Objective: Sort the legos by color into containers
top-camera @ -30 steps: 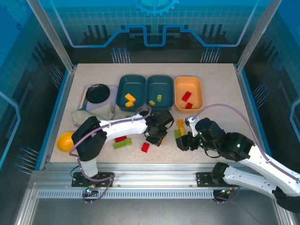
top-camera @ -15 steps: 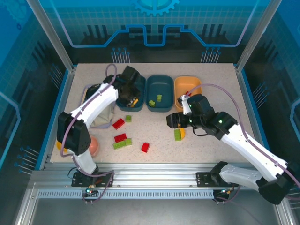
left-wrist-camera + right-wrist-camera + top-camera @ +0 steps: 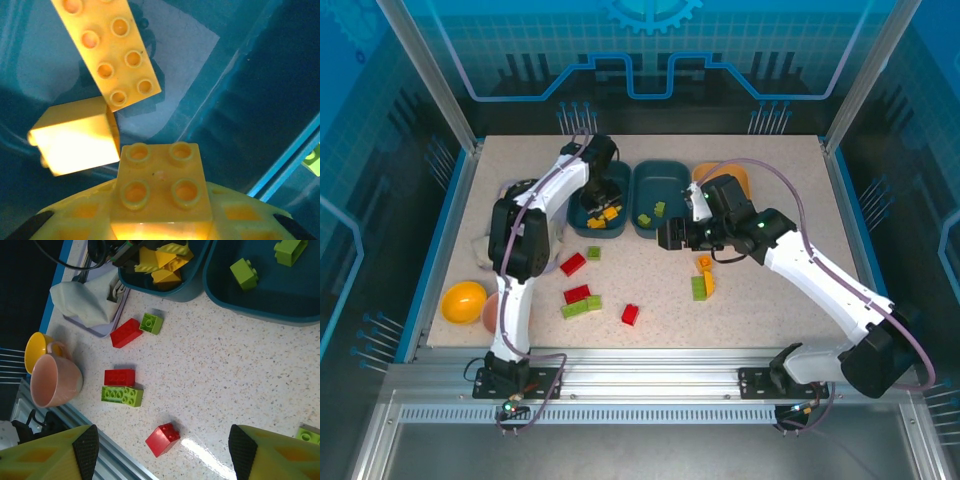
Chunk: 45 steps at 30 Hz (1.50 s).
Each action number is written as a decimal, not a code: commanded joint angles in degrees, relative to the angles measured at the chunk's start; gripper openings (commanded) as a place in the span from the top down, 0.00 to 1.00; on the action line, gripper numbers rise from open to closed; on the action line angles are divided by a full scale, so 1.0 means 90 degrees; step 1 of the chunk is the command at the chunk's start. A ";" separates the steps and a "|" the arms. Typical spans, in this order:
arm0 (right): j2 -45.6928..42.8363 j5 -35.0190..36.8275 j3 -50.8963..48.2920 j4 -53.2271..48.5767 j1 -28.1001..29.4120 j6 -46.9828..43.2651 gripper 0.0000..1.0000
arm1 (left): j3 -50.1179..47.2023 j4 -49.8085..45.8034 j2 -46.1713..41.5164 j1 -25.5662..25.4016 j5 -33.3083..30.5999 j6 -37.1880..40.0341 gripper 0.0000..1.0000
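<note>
The left arm [image 3: 545, 205] stood extended far forward, its wrist bent down into the left teal tray [image 3: 622, 190], with the left gripper [image 3: 602, 200] low among yellow bricks [image 3: 607, 214]. Its claw pinched a yellow brick. A long yellow brick [image 3: 107, 50] lay there studs up, its long axis slanting from upper left to lower right in the wrist view. The right arm [image 3: 820, 280] angled leftward, and the right gripper [image 3: 668, 237] was spread wide above the table [image 3: 770, 160], just beside the middle teal tray [image 3: 660, 180].
</note>
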 commanded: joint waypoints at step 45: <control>0.4091 0.2279 0.1389 -0.1345 0.3376 -0.2971 0.14 | -0.6568 -0.0116 -0.9362 -0.0709 -0.0326 -0.1559 0.08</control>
